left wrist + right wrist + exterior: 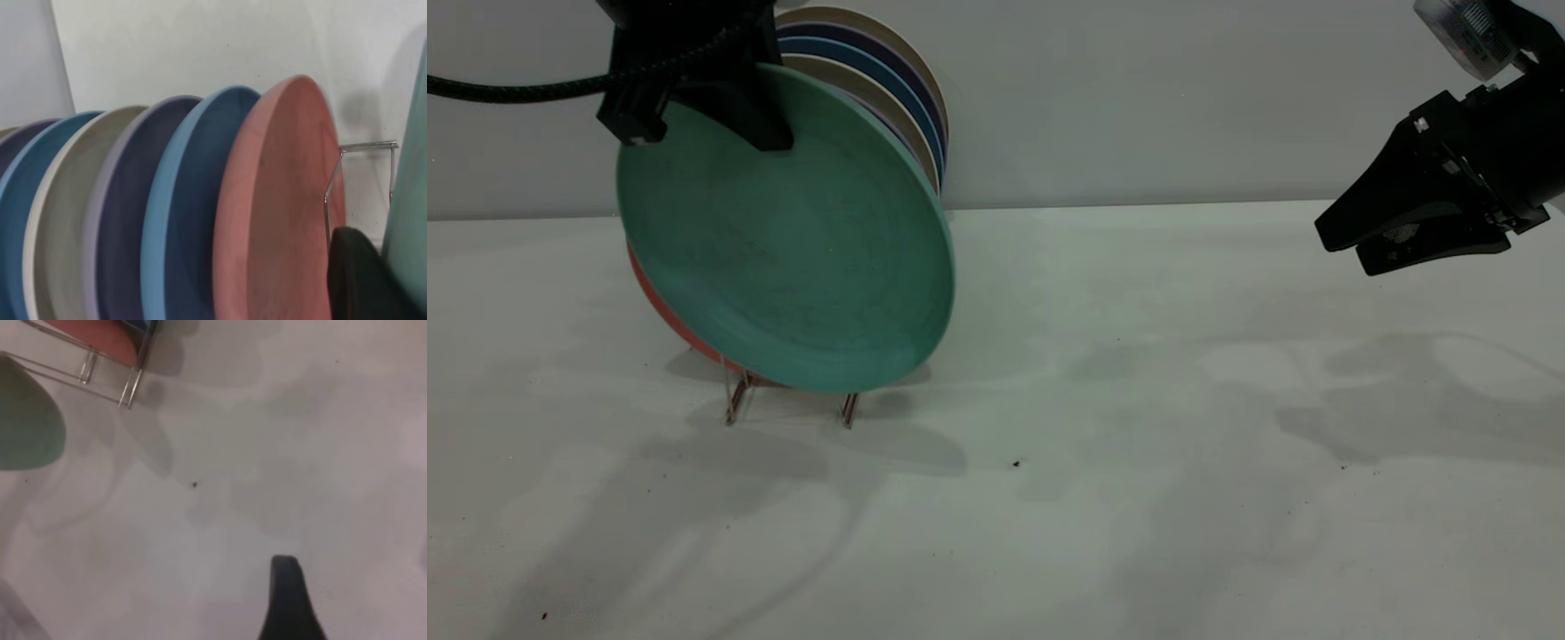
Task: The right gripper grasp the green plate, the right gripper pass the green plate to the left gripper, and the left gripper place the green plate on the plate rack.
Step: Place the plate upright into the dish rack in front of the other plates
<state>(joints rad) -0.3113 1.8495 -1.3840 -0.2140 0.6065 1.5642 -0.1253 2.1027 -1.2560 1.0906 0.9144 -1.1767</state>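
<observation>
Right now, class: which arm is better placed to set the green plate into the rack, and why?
The left arm. The left gripper holds the green plate by its upper rim, right over the plate rack, next to the pink plate. The right gripper hangs far off, holding nothing.

We see a pale table (1156,462) with a matte top, crossed by soft shadows and dotted with a few dark specks. Directly on it, below the left claw (694,98), stands the plate rack (740,398), its thin wire feet resting on the tabletop. The rest of the surface, out beneath the right claw (1409,233), carries only those shadows and specks.
</observation>
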